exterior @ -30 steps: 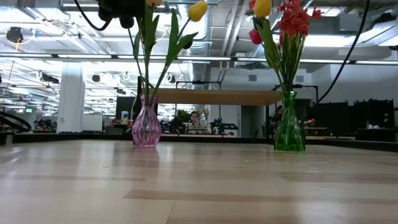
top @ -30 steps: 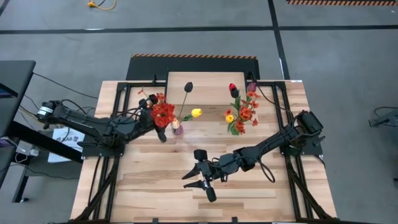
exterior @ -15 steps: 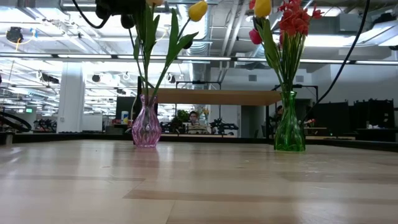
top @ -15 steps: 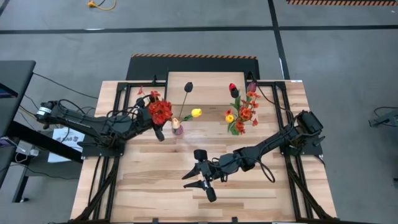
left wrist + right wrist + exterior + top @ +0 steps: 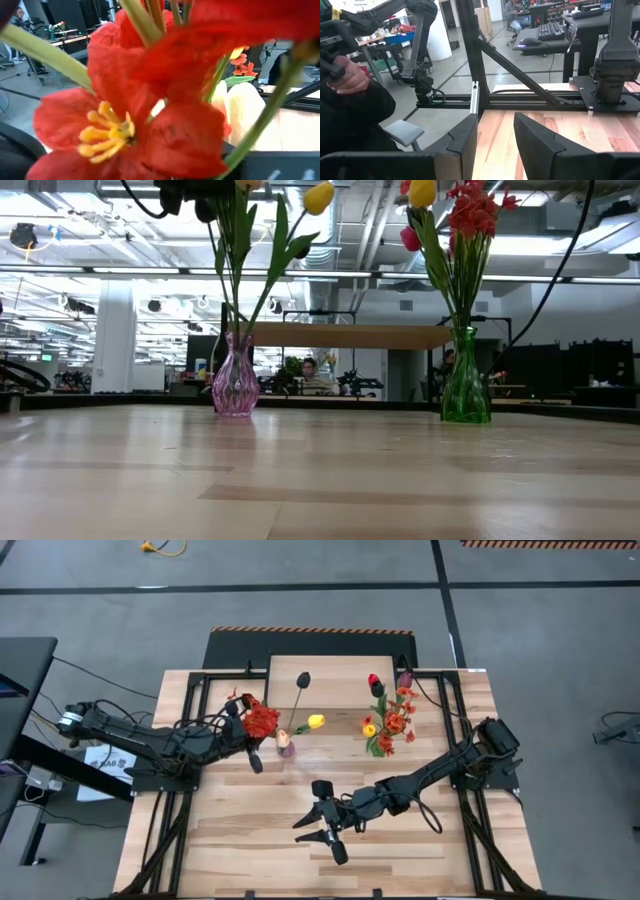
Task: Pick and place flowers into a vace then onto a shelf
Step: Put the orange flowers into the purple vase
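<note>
1. Two grippers are mine. My right gripper point(image 5: 322, 823) sits nearest the front edge of the table point(image 5: 240, 850), at about six o'clock from the table's middle, fingers point(image 5: 465, 137) parted with a gap between them and holding nothing.
2. My left gripper point(image 5: 254, 752) is at about ten o'clock from the middle, jaws pressed together among the red flowers point(image 5: 262, 720); whether they pinch a stem I cannot tell.
3. Just beside it, at three o'clock, stands the pink vase point(image 5: 235, 387) with a yellow tulip point(image 5: 318, 196).
4. At about one o'clock the green vase point(image 5: 465, 388) holds red, orange and yellow flowers.
5. Farthest back, at twelve o'clock, is the shelf point(image 5: 335, 670); neither vase is on it.
</note>
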Robot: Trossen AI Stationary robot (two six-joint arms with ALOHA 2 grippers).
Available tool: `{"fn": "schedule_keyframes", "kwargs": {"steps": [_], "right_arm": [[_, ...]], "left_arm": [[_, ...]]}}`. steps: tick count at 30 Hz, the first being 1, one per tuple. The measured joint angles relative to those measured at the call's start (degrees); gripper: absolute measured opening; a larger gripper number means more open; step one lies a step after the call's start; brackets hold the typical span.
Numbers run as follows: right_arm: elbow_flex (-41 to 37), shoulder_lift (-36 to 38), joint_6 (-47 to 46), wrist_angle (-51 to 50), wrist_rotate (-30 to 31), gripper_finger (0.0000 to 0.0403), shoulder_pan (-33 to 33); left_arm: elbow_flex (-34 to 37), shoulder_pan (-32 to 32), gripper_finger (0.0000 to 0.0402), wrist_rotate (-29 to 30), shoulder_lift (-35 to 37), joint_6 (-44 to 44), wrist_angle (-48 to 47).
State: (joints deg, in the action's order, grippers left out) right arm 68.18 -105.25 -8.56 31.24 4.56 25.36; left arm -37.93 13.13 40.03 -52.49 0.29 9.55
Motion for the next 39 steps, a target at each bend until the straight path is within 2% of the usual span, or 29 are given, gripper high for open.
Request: {"fn": "schedule_keyframes", "kwargs": {"steps": [26, 35, 39], "right_arm": [[0.0, 0.0, 0.0, 0.0, 0.0, 0.0121, 0.0], [0.0, 0.0, 0.0, 0.0, 0.0, 0.0121, 0.0], [0.0, 0.0, 0.0, 0.0, 0.0, 0.0121, 0.0]], "left_arm": [[0.0, -0.4, 0.0002, 1.2, 0.0, -0.5, -3.0], [0.0, -2.5, 0.0002, 0.7, 0.0, -0.5, -3.7], [0.0, -3.6, 0.0002, -1.9, 0.0, -0.8, -3.7]]}}
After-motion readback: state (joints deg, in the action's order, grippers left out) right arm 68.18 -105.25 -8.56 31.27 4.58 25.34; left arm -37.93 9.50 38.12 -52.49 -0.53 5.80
